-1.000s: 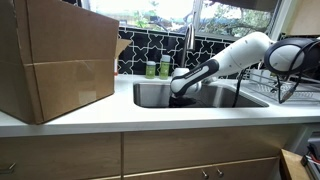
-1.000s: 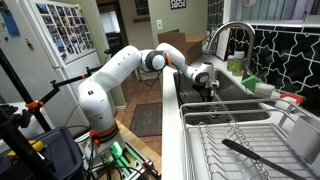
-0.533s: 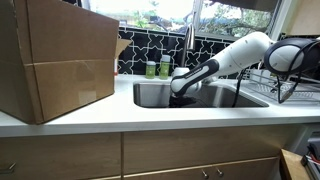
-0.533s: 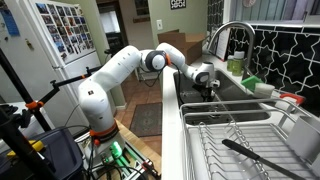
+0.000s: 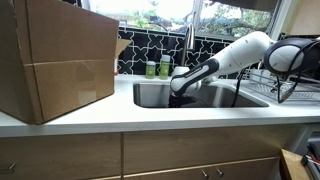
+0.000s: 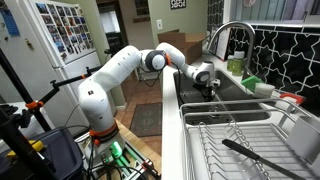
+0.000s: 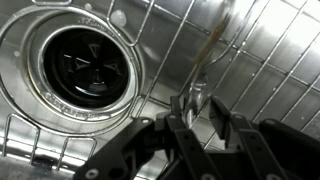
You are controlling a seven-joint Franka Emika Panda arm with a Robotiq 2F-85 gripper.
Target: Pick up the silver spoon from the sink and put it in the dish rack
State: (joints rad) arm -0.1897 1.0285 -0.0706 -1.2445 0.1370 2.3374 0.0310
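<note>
Exterior view: the arm reaches down into the sink [image 5: 150, 94]. The gripper [image 5: 180, 90] is low in the basin, toward the end nearest the cardboard box [image 5: 55, 60]. The front rim hides the fingertips and whatever lies under them. The dish rack [image 5: 292, 88] sits on the counter past the sink's opposite end, cut off by the frame edge.

Exterior view from the rack end: the rack fills the foreground, with 1 dark utensil [image 6: 255, 150] already in it. The gripper is down in the basin by the faucet [image 6: 225, 35]. The wrist and sink wall block the fingertips, so there's no read on the jaws here.

Wrist view: the silver spoon [image 7: 198, 98] lies on the wire grid [image 7: 270, 60] covering the sink floor, near the drain [image 7: 85, 62]. Its handle sits between the 2 fingers [image 7: 165, 135] and the bowl end lies beyond them. The fingers straddle it, part-way in. I can't tell if the pads are on metal yet. The bowl's far end washes out in glare.

Risks:
- The spoon is thin, slick and flat on the bars, so the pads could ride over it or pinch a grid wire instead.
- Squeezing the narrow handle could squirt it out sideways.
- A handle grip leaves the bowl overhung, so it could pivot or snag the grid or faucet on lift.
- A drop this near the drain could send it toward the opening.
</note>
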